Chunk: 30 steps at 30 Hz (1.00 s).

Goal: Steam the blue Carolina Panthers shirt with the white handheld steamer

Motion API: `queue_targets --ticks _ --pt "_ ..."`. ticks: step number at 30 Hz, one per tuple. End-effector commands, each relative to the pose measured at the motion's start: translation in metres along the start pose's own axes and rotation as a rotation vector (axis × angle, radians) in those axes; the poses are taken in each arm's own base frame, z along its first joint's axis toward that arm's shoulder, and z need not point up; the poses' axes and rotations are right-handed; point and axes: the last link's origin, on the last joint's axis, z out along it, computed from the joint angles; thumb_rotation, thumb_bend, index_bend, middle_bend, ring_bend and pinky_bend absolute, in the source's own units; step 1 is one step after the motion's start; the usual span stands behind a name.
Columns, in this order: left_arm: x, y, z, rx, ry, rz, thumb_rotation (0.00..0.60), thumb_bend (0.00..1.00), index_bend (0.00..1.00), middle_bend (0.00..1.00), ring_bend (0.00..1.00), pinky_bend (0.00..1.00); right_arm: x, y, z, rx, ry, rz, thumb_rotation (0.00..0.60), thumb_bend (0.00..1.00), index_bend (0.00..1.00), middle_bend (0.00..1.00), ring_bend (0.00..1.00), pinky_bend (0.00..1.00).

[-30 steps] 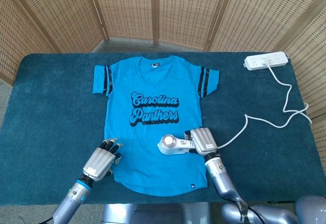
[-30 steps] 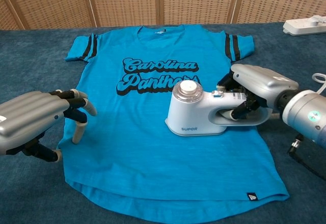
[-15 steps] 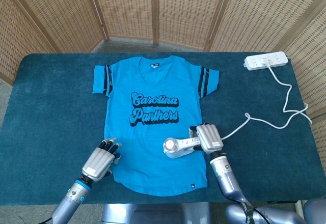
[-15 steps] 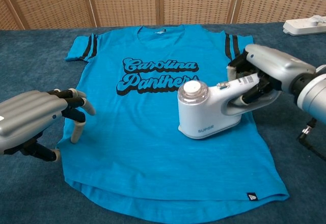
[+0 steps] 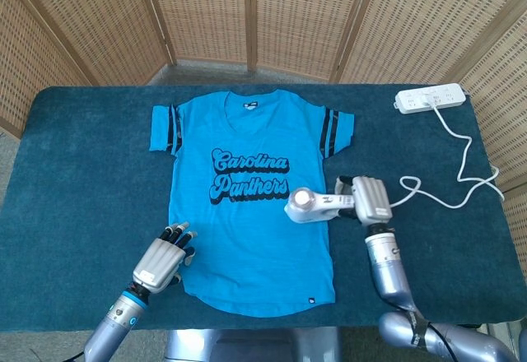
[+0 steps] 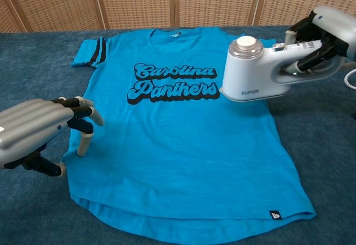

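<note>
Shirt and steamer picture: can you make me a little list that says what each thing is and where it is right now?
shirt: blue Carolina Panthers shirt, spread flat, print side up, on the table
steamer: white handheld steamer, over the shirt's right edge, beside the lettering
right hand: right hand holds the steamer by its handle
left hand: left hand at the shirt's lower left edge, fingertips touching the cloth
power strip: white power strip at the table's far right corner, its cord snaking over the table
</note>
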Motion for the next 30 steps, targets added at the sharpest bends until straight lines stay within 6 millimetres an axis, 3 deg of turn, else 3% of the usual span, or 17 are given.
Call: queue_targets --ticks 1,11,13,19,30 --pt "0.0 0.0 0.0 0.0 0.0 0.001 0.492 0.38 0.61 0.25 0.11 0.15 0.009 0.018 0.006 -0.044 0.022 -0.001 0.6 0.33 0.65 0.64 0.6 0.47" --pt "0.0 0.002 0.0 -0.002 -0.002 0.006 0.498 0.38 0.61 0.25 0.11 0.15 0.019 0.061 0.012 -0.129 0.047 -0.022 0.6 0.33 0.65 0.64 0.6 0.46" --pt "0.001 0.003 0.0 -0.003 0.001 0.008 0.497 0.38 0.61 0.25 0.11 0.15 0.021 0.077 0.012 -0.162 0.049 -0.05 0.6 0.32 0.65 0.64 0.59 0.46" --pt "0.002 0.004 -0.001 -0.001 0.001 0.01 0.502 0.38 0.61 0.25 0.11 0.15 0.015 0.102 0.015 -0.204 0.036 -0.083 0.6 0.32 0.65 0.63 0.58 0.44" --pt "0.005 0.003 -0.003 0.002 0.008 0.013 0.497 0.38 0.61 0.25 0.11 0.15 0.002 0.118 0.014 -0.23 0.009 -0.136 0.6 0.32 0.62 0.58 0.5 0.37"
